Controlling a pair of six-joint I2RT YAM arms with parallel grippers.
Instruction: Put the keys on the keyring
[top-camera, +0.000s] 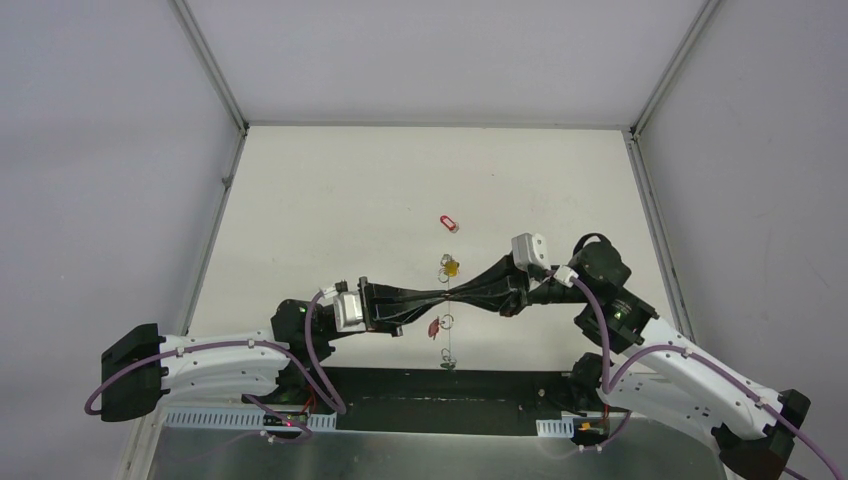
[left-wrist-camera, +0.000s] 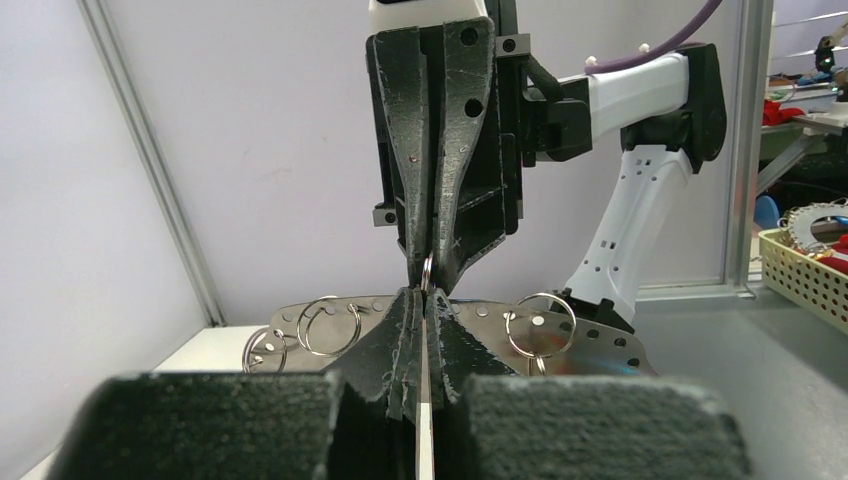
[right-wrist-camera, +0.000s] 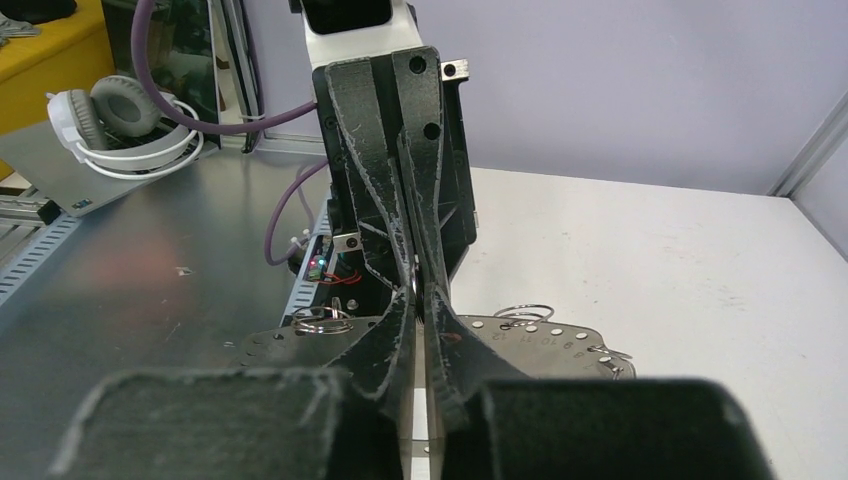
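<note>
Left claw (top-camera: 440, 297) fingers together on thin silver wire. Right claw (top-camera: 456, 292) tips pinched on thin silver wire loop (left-wrist-camera: 427, 268); keyring or key loop, cannot tell. Claws meet tip to tip above white desk (top-camera: 330, 200), axis left-right. Yellow tag on ring of raised metal plate just beyond junction, red tag on another of its rings just nearer bases. Arms equally close.

Grey walls (top-camera: 100, 150), white table (top-camera: 350, 200), aluminium corner posts (top-camera: 214, 72).

The left end effector (left-wrist-camera: 424, 305), jaws together, meets the right end effector (left-wrist-camera: 432, 278) tip to tip before a metal plate (left-wrist-camera: 600, 350).
</note>
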